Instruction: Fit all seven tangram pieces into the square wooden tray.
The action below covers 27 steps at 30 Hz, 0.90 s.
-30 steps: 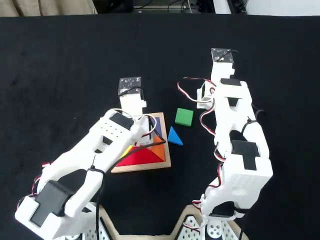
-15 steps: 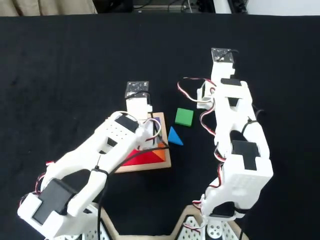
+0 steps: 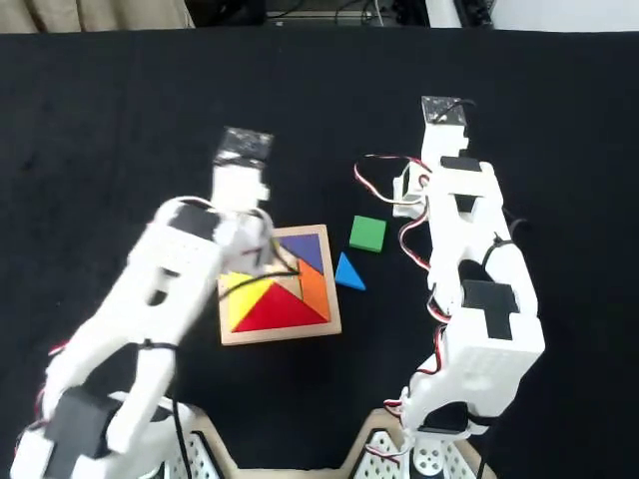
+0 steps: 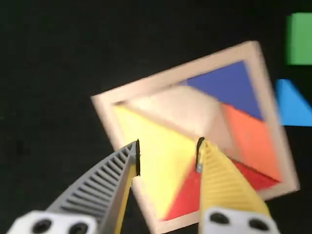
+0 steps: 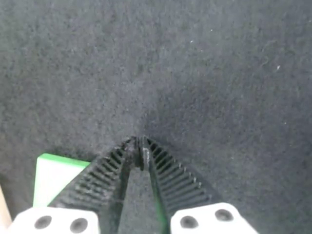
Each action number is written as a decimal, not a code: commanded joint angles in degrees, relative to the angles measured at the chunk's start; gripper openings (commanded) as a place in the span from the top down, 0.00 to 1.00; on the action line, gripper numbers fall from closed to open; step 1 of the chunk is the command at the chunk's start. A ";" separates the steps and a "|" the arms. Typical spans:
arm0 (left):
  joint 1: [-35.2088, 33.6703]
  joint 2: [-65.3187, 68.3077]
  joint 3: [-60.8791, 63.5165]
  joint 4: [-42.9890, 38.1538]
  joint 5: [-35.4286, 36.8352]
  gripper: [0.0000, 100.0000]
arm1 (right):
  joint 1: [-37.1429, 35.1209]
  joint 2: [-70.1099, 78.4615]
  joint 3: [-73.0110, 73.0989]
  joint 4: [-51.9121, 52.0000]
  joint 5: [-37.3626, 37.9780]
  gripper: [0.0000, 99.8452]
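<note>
Square wooden tray (image 3: 283,335) holds flat coloured pieces (image 3: 275,311); green square (image 3: 367,234) and blue triangle (image 3: 347,271) lie on fuzzy black worktop (image 3: 120,120). Ribbed left tool (image 4: 168,151) parted, empty; right tool (image 5: 139,146) closed, empty

Wooden tray's (image 3: 285,336) far-left corner under the left arm (image 3: 180,269); green square (image 4: 300,39), blue triangle (image 4: 295,105) cut by the left wrist view's edge.

tray (image 3: 282,335): pale bare wood, matt.
table cloth (image 5: 219,73): black fabric, fuzzy, felt-like.
green square (image 3: 367,234): smooth, evenly coloured face.
my left gripper (image 4: 168,150): ribbed plastic, grey and yellow.
my right gripper (image 5: 138,145): ribbed black plastic, matt.
my arm shells (image 3: 489,339): smooth white plastic.
</note>
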 commanded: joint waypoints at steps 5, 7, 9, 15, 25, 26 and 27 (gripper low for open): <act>-26.42 -10.29 2.15 -1.49 -8.09 0.79 | -3.96 -4.00 -12.09 15.30 -0.88 0.99; -30.64 -13.36 7.43 -6.24 -8.00 0.79 | -7.38 -5.14 -14.90 21.71 -0.88 0.99; -32.92 -16.09 13.58 -10.90 -6.86 0.79 | -10.73 -5.14 -15.60 25.23 -0.97 0.98; -32.84 -18.81 29.14 -23.56 2.55 0.79 | -15.82 -0.84 -15.96 26.90 -14.59 0.86; -32.48 -18.81 31.52 -26.64 2.64 0.79 | -16.88 4.00 -15.87 22.15 -29.54 0.73; -32.48 -18.81 31.60 -26.64 2.64 0.79 | -16.88 4.00 -15.52 20.92 -29.54 0.73; -32.48 -18.81 31.60 -26.64 2.64 0.79 | -16.79 4.09 -15.34 19.87 -29.54 0.73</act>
